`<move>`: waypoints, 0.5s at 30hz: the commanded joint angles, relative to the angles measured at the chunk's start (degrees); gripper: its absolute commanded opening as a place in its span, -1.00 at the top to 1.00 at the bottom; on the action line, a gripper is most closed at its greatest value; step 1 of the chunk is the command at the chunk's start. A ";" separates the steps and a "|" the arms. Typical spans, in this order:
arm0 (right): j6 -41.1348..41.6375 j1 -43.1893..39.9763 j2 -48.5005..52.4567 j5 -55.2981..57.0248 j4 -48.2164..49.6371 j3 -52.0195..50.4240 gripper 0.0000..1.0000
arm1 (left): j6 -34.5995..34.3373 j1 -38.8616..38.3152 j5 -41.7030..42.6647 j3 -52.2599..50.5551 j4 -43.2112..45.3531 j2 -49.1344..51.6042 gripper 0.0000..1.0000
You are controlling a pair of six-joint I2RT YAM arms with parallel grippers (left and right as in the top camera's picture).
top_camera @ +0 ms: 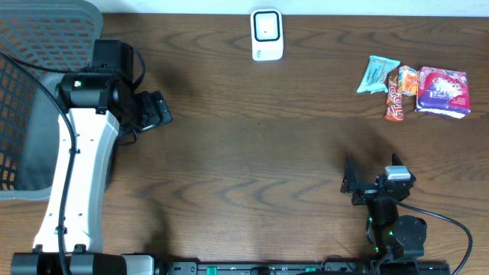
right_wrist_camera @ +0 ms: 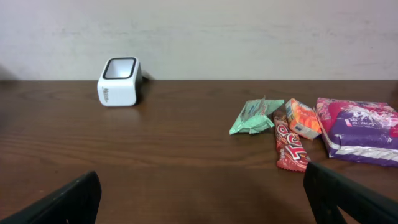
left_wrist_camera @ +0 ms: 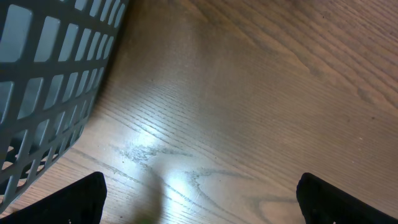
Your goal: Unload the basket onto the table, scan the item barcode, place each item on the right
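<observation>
Fingers (right_wrist_camera: 348,196) of right gripper (top_camera: 354,183) and left gripper (top_camera: 158,111) spread, empty — grip the red snack bar (top_camera: 395,105), table's (top_camera: 244,153) far-right corner, by its edges, faces clear for the scanner (top_camera: 267,34).

Found bare bench (top_camera: 252,145) open across the whole middle, from the left hand (top_camera: 157,111) to the right hand (top_camera: 351,183), passable from either side. Noted grey mesh basket (top_camera: 30,92) walling off the far-left edge, close beside the left arm (top_camera: 76,183), and white scanner (top_camera: 267,34) standing alone at rear centre, open bench in front and on both flanks. Recorded mint packet (top_camera: 378,74), orange packet (top_camera: 406,79), red bar (top_camera: 395,105) and purple packet (top_camera: 442,92) bunched at rear right, touching or nearly so, approachable from the front and the left.
</observation>
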 commanded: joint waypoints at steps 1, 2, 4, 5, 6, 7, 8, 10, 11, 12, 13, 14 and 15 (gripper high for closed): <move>0.83 -0.07 -0.37 -0.13 -0.44 -0.17 -0.99 | 0.28 0.24 -0.90 -0.35 -0.37 0.22 -0.96; 0.83 -0.07 -0.37 -0.13 -0.44 -0.17 -0.99 | 0.28 0.24 -0.90 -0.35 -0.37 0.22 -0.96; 0.59 -0.07 -0.37 -0.13 -0.44 -0.17 -0.99 | 0.28 0.24 -0.90 -0.35 -0.37 0.22 -0.96; 0.59 -0.07 -0.37 -0.13 -0.44 -0.17 -0.98 | 0.28 0.24 -0.90 -0.35 -0.37 0.22 -0.96; 0.61 -0.07 -0.37 -0.13 -0.42 -0.17 -0.99 | 0.28 0.24 -0.90 -0.35 -0.37 0.22 -0.96; 0.63 -0.04 -0.37 -0.13 -0.37 -0.17 -0.99 | 0.28 0.24 -0.90 -0.35 -0.37 0.22 -0.96; 0.63 -0.04 -0.37 -0.13 -0.24 -0.17 -0.99 | 0.28 0.24 -0.90 -0.35 -0.37 0.22 -0.96; 0.63 -0.04 -0.37 -0.09 -0.17 -0.17 -0.99 | 0.28 0.24 -0.90 -0.35 -0.37 0.22 -0.96; 0.63 -0.04 -0.37 -0.07 -0.15 -0.17 -0.98 | 0.28 0.24 -0.90 -0.35 -0.37 0.22 -0.96; 0.63 -0.04 -0.37 -0.07 -0.15 -0.17 -0.98 | 0.28 0.24 -0.90 -0.35 -0.37 0.22 -0.96; 0.63 -0.04 -0.37 -0.07 -0.15 -0.17 -0.99 | 0.28 0.24 -0.90 -0.35 -0.37 0.22 -0.96; 0.63 -0.04 -0.37 -0.07 -0.15 -0.17 -0.99 | 0.28 0.24 -0.90 -0.35 -0.37 0.22 -0.95; 0.63 -0.04 -0.37 -0.07 -0.13 -0.17 -0.98 | 0.28 0.24 -0.90 -0.35 -0.37 0.22 -0.96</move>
